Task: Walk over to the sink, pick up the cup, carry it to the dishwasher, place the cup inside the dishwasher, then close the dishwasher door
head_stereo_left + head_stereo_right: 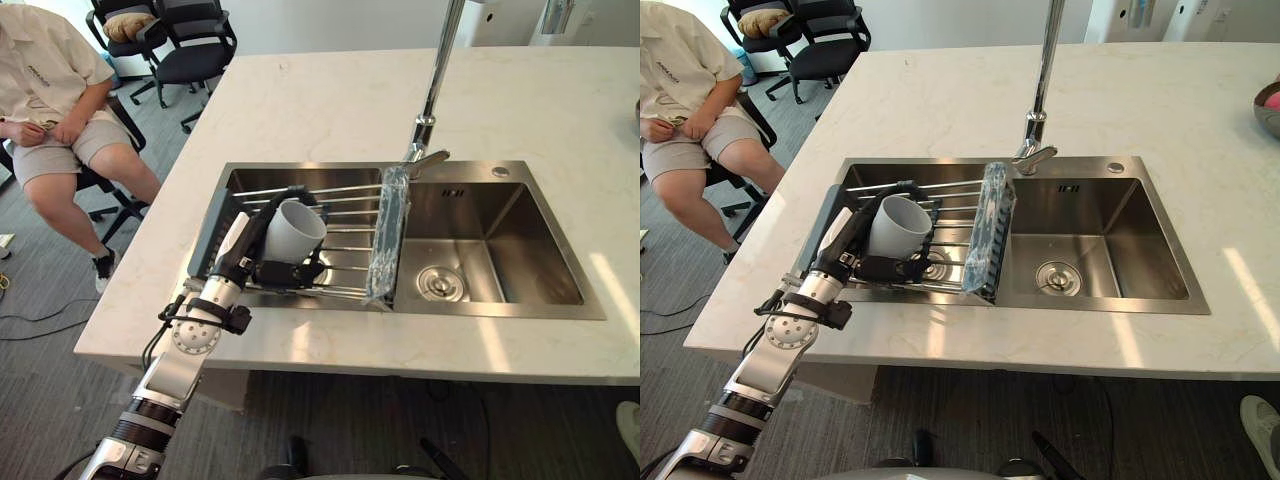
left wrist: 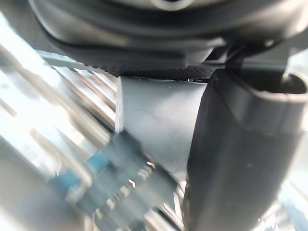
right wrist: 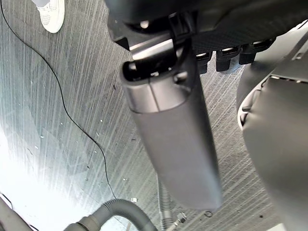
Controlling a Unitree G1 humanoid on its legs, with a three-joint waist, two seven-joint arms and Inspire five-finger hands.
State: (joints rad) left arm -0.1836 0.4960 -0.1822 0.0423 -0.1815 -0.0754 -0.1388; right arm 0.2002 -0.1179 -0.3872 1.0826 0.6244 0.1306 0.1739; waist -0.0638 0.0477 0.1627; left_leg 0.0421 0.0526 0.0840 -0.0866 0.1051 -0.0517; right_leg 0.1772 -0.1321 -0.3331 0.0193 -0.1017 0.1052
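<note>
**Left hand holding the cup at the sink**

The left hand (image 1: 266, 268) was closed around the white cup (image 1: 295, 230), with the fingers curled over its upper side and the thumb under it. The cup was tilted, its open mouth facing up and to the right, over the wire drying rack (image 1: 345, 215) that covered the left part of the steel sink (image 1: 500, 235). The right hand (image 3: 173, 139) hung above the grey floor (image 3: 57, 96); it was open. A person (image 1: 50, 90) sat on a chair beside the counter (image 1: 330, 100).
</note>
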